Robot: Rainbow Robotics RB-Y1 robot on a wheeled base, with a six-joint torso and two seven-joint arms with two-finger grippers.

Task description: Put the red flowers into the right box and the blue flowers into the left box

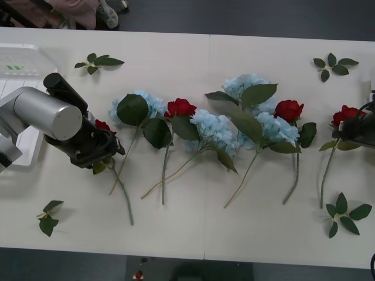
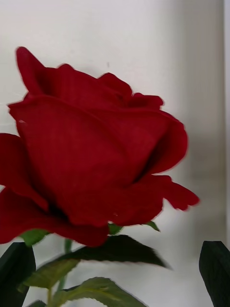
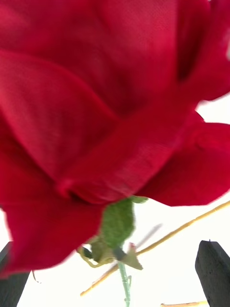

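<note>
Several red flowers lie in a row on the white table, mixed with several blue flowers. My left gripper hovers open just over the leftmost red rose; its head looms close, the green stem base sitting between black fingertips. At the far right, my right gripper is open at another red rose, whose head is close ahead of the fingers. The left box stands behind the left arm. Of the right box, a thin whitish rim shows.
Loose green leaf sprigs lie at the back left, back right, front left and front right. Two more red roses lie mid-table among blue clusters with long stems pointing toward the front edge.
</note>
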